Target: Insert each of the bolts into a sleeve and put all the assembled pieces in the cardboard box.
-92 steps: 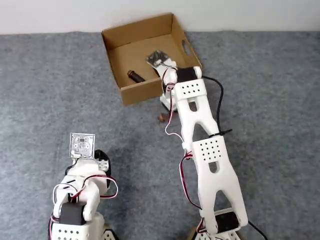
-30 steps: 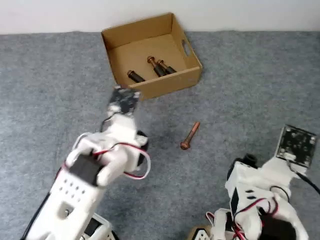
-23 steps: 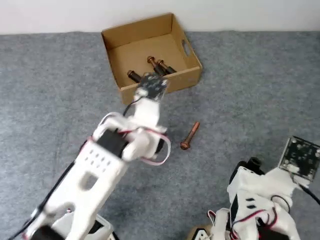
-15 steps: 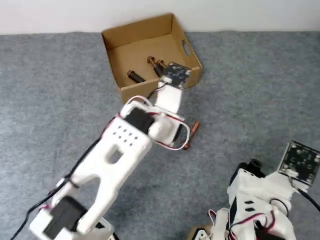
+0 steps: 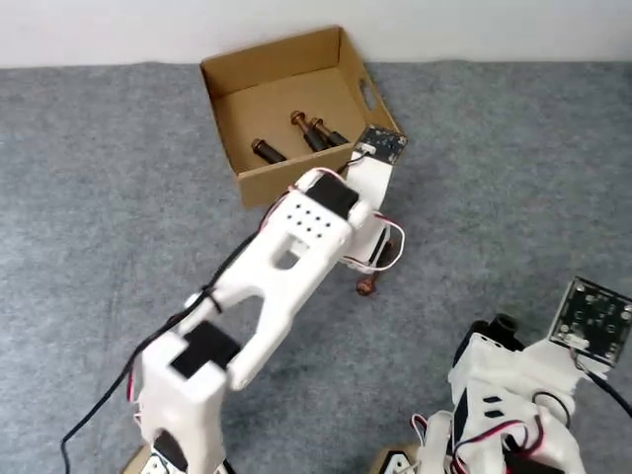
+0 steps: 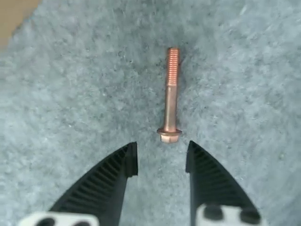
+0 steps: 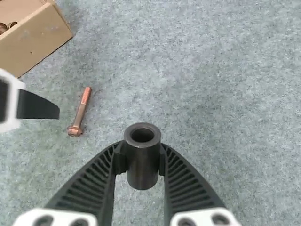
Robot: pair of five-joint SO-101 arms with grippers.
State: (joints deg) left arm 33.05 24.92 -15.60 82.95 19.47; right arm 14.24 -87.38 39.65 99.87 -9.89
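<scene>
A copper-coloured flanged bolt (image 6: 170, 92) with a threaded tip is seen lying on the grey, felt-like counter (image 6: 70, 94). The left claw (image 6: 161, 157) is held partly open and empty, just short of the bolt's head. A dark, smooth cylindrical sleeve (image 7: 142, 157) is clamped in the right claw (image 7: 141, 162).

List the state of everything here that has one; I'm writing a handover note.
bolt: lying flat on the carpet, loose, not in a sleeve.
sleeve: gripped by the right tool, bore empty.
cardboard box: open-topped, three assembled pieces lying inside.
left tool: open, just short of the bolt's head, not touching it.
right tool: shut on the sleeve.
</scene>
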